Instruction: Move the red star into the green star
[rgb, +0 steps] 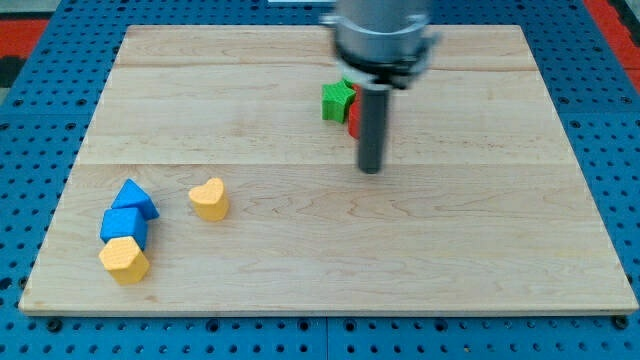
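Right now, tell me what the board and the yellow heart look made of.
Board: apparently pale wood, matte, with visible grain lines and plank seams.
Yellow heart: probably painted wood or plastic; its colour is uniform with a smooth, dull surface. The picture cannot settle which.

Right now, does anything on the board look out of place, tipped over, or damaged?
Nothing stands out. The green star sits by the red star, which is mostly hidden behind my rod. My tip is just below them. The yellow heart and the blue and yellow blocks at the view's lower left lie flat and intact.
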